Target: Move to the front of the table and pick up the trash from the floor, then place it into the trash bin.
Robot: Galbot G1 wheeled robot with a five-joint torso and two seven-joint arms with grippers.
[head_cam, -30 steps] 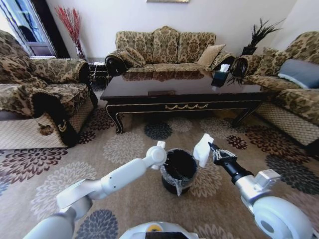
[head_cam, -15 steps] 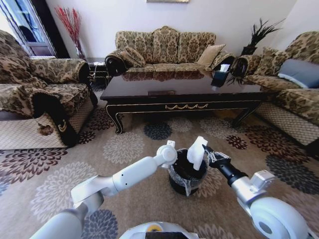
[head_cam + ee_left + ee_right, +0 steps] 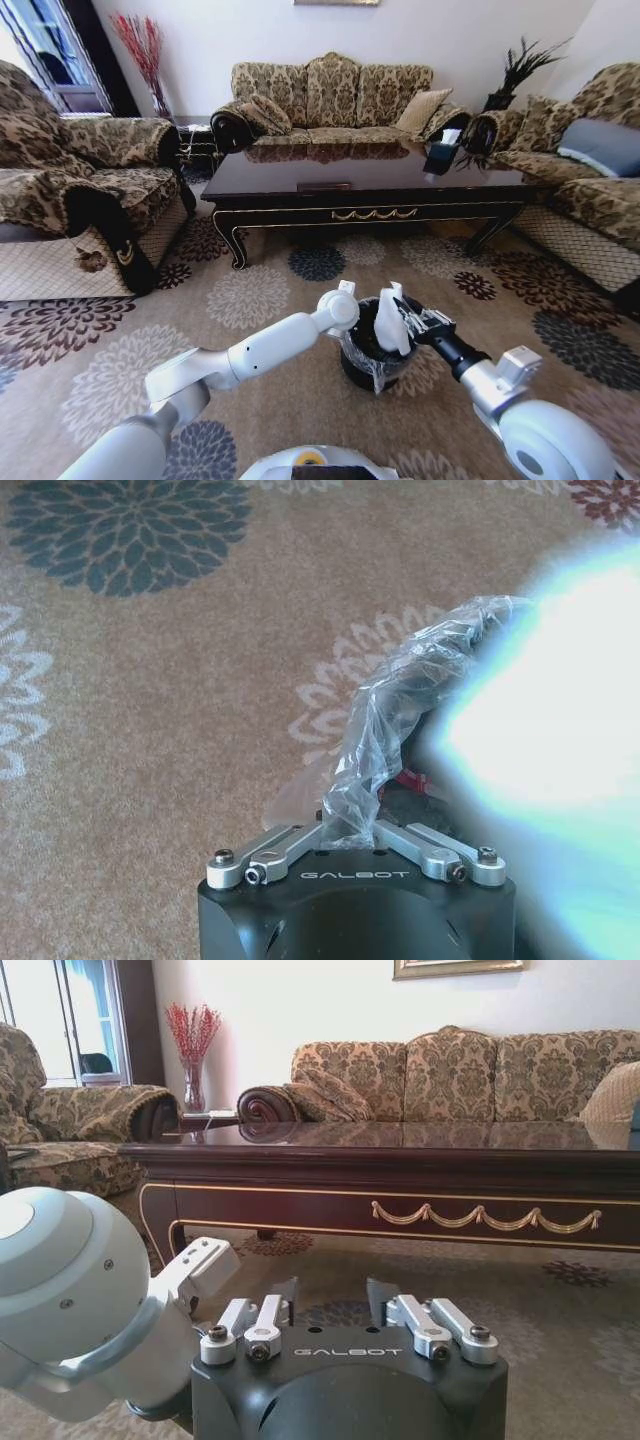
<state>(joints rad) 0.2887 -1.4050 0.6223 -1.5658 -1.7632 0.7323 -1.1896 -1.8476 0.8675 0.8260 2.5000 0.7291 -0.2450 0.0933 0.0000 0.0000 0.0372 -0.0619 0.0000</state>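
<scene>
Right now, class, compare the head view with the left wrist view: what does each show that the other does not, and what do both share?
Head view only: the table, the sofa behind it, the black wall of the trash bin, and the right gripper beside the white paper trash over the bin's mouth.
Left wrist view only: close up, the clear plastic bag running down between the fingers of the left gripper.
Both: the flowered carpet, the left gripper at the bin, and its bag liner.

The robot's arms are smooth, round and white. Near the hand, the right arm turns black. Each gripper has a black block with the word GALBOT on it, plus silver metal bars held by small screws.
</scene>
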